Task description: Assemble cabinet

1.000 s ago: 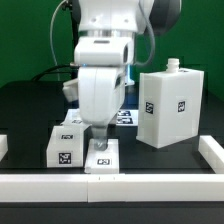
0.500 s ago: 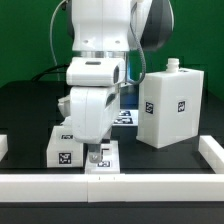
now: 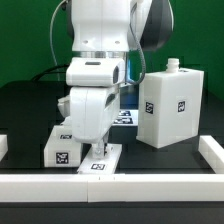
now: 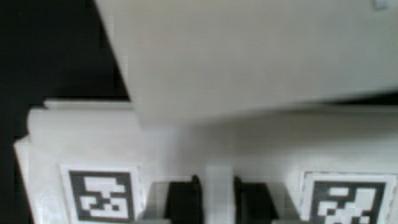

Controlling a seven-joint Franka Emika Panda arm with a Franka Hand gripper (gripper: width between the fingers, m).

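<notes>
The jaws of the white gripper point(image 3: 97, 150), wide apart a moment ago, are now pinching shut, apparently on the flat white tagged panel point(image 3: 101, 161) lying on the black desk point(image 3: 30, 112), so a pick-up is beginning. The large white plastic cabinet box point(image 3: 170, 105) is standing well apart on the exterior view's right. A second white tagged panel point(image 3: 62, 146) is crowding just beside, and the long white border rail point(image 3: 150, 183) is running close in front.

A green backdrop point(image 3: 25, 35) stands behind the black table point(image 3: 25, 115), edged in front by white border rails point(image 3: 40, 186)
</notes>
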